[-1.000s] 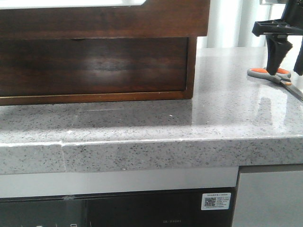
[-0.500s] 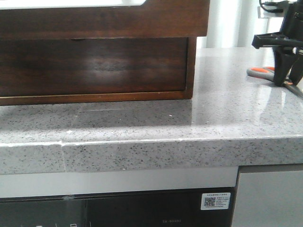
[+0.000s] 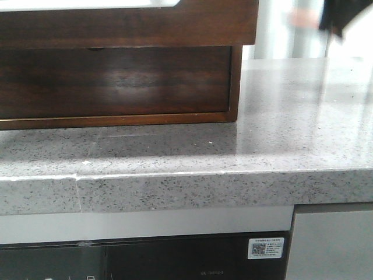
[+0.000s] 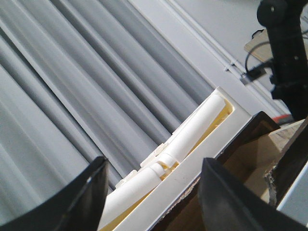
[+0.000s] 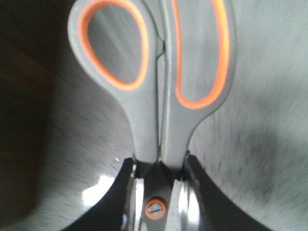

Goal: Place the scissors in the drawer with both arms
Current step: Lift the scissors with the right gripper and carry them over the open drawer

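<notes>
The scissors [image 5: 156, 82], grey-handled with orange-lined loops, hang in my right gripper [image 5: 159, 175], which is shut on them just above the pivot screw. In the front view they are only an orange blur [image 3: 303, 17] at the top right, beside the dark blurred right gripper [image 3: 344, 17], well above the counter. The drawer [image 3: 128, 26] is the wide glossy dark brown board with a whitish rim at the top left. My left gripper [image 4: 154, 192] is open and empty, hovering over the whitish rim [image 4: 211, 154] and dark wood edge [image 4: 250, 132]; it is out of the front view.
Under the drawer sits a second dark wood front [image 3: 116, 81] with a small finger notch. The speckled grey counter [image 3: 291, 116] runs to a front edge. White rolls [image 4: 192, 130] lie in a white tray. Grey curtains [image 4: 72, 72] hang behind.
My right gripper shifted onto the scissors lying on the counter, took hold of them and lifted them to the top right of the front view. The counter spot is now bare.
</notes>
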